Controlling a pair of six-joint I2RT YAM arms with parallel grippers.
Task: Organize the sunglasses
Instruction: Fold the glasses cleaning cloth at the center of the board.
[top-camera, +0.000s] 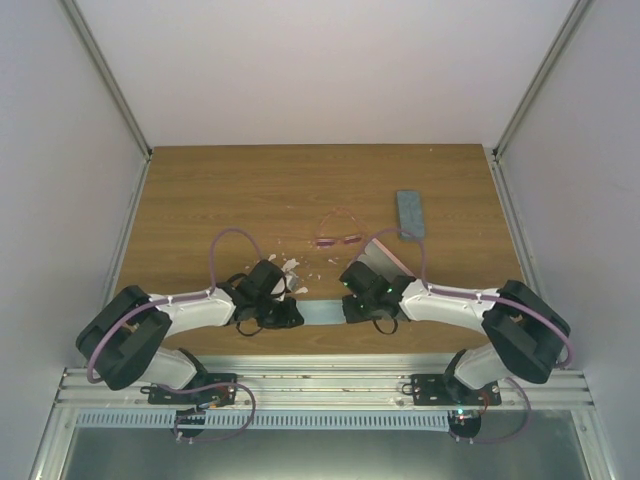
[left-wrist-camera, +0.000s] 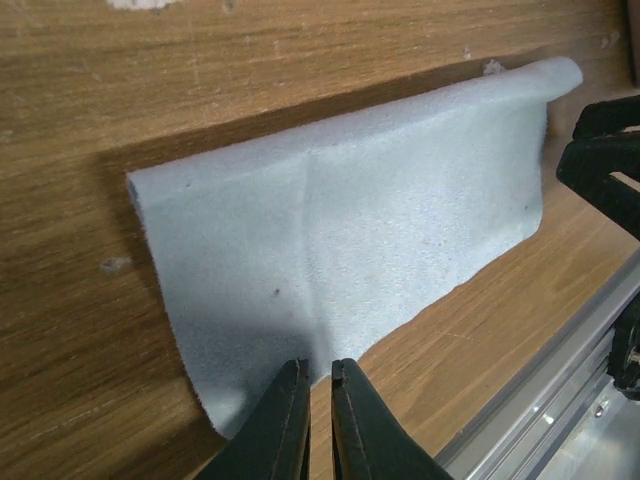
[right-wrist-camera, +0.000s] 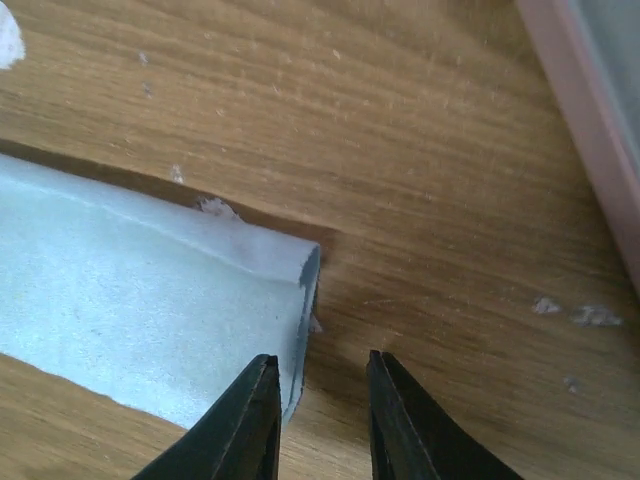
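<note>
The pink sunglasses lie on the table's middle, beyond both grippers. The dark sunglasses are not in view. A folded light blue cloth lies near the front edge between the grippers. My left gripper is at the cloth's near edge, its jaws only a narrow slit apart with bare wood showing between them. My right gripper is open and holds nothing. Its left finger is over the cloth's folded end and its right finger over bare wood.
A blue-grey case lies at the back right. An open pink case lies partly under my right arm; its pink rim shows in the right wrist view. The metal rail runs along the table's front edge.
</note>
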